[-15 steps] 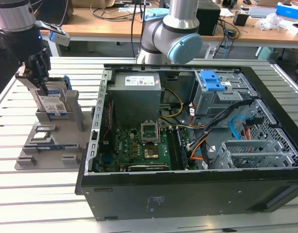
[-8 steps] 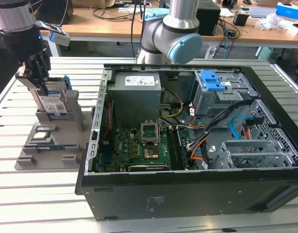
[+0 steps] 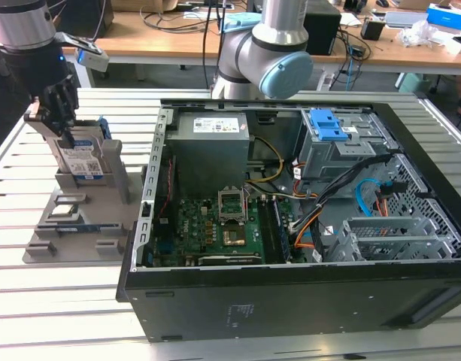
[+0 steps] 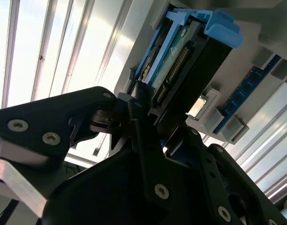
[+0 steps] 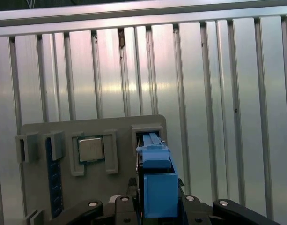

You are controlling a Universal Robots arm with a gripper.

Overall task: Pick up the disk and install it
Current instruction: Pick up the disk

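Item: disk (image 3: 83,162), upright in grey stand (image 3: 119,180), upper left of the exterior view. Gripper (image 3: 62,120) clenched on its top edge. Step: pick-up, apparently not yet lifted. Judged need: a straight upward pull, clear of the slot.

Slatted aluminium table (image 3: 65,308), ribs running left to right across the exterior view. Lying directly on it: a grey moulded holder block (image 3: 76,244) at the exterior view's left, and just beside it, to the right, an open black computer case (image 3: 290,304).
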